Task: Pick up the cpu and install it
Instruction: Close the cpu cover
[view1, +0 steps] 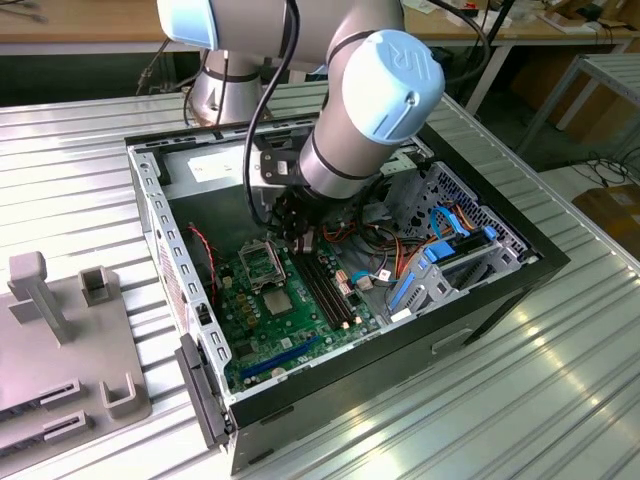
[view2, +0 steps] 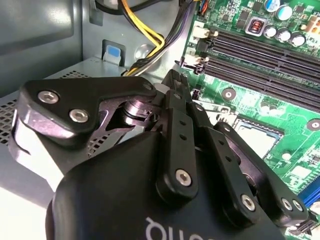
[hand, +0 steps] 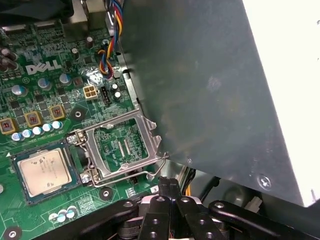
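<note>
The cpu (hand: 44, 171) sits flat in its socket on the green motherboard (hand: 45, 90) in the first wrist view, silver face up, with the hinged metal retention frame (hand: 125, 145) flipped open just beside it. In the exterior view it is the small grey square (view1: 277, 304) near the board's middle, inside the open computer case (view1: 500, 285) on the ribbed desk (view1: 560, 400). It looks light, thin, stiff and smooth, and surely delicate underneath, so the safe hold is by two opposite edges, kept level. The claw (hand: 169, 187) hangs close above the board near the power-supply box (hand: 210, 85), its fingers (view2: 175, 95) pinched together with nothing between them, touching nothing that I can see.
</note>
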